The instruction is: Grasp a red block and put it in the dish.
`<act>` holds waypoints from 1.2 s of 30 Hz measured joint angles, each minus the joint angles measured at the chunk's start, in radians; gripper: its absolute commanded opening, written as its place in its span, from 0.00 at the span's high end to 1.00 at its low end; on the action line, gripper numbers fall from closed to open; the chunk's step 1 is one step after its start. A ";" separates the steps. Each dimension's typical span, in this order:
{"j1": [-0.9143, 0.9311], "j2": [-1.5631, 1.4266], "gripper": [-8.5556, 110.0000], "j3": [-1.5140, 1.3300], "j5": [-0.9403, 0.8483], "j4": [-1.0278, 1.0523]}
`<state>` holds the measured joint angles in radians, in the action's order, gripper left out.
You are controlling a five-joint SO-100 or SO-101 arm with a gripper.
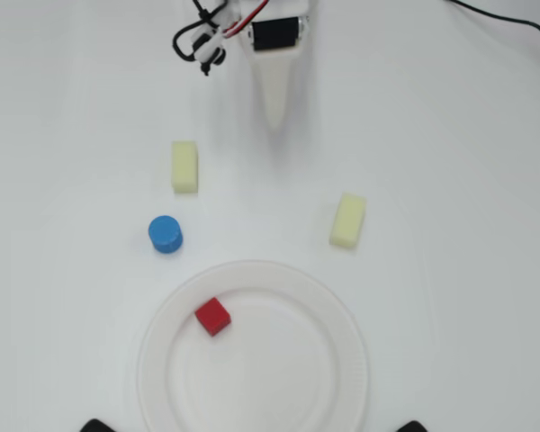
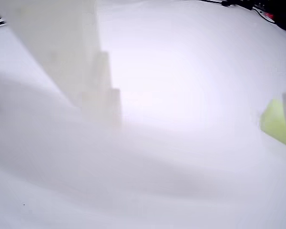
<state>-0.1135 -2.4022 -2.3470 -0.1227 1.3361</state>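
Claw point(image 1: 277, 121) of mine hangs at the top of the overhead view, a pale tapering point aimed down toward the table's middle, well apart from every block. I hold nothing. The jaws stand apart: from above they merge into one white wedge, but the wrist view shows one blurred pale finger point(image 2: 81, 71) at upper left and another at the right edge, with bare table between them.

The red block point(image 1: 213, 316) already lies inside the dish point(image 1: 342, 360), on the flat of the plate toward its upper left in the overhead view, clear of the ribbed rim. So I judge the placing done and the step in hand to be the pull-back, or rest.

Outside the dish sit the blue cylinder point(image 1: 166, 234), near the rim at upper left, and two yellow blocks: one point(image 1: 184, 166) above the cylinder, the other point(image 1: 347, 220) to the right. A yellow-green edge point(image 2: 279, 128) shows at the right side of the wrist view, probably one of these; I cannot say which.

If anything is left, the next move calls only for staying high and away from the dish, so I do not nudge the block or the plate. No other red block is in sight to fetch.
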 measured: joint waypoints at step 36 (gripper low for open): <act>-0.037 -0.870 0.93 -0.716 0.046 -0.003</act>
<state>-0.1503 -3.2720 -3.0634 -0.0767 1.3330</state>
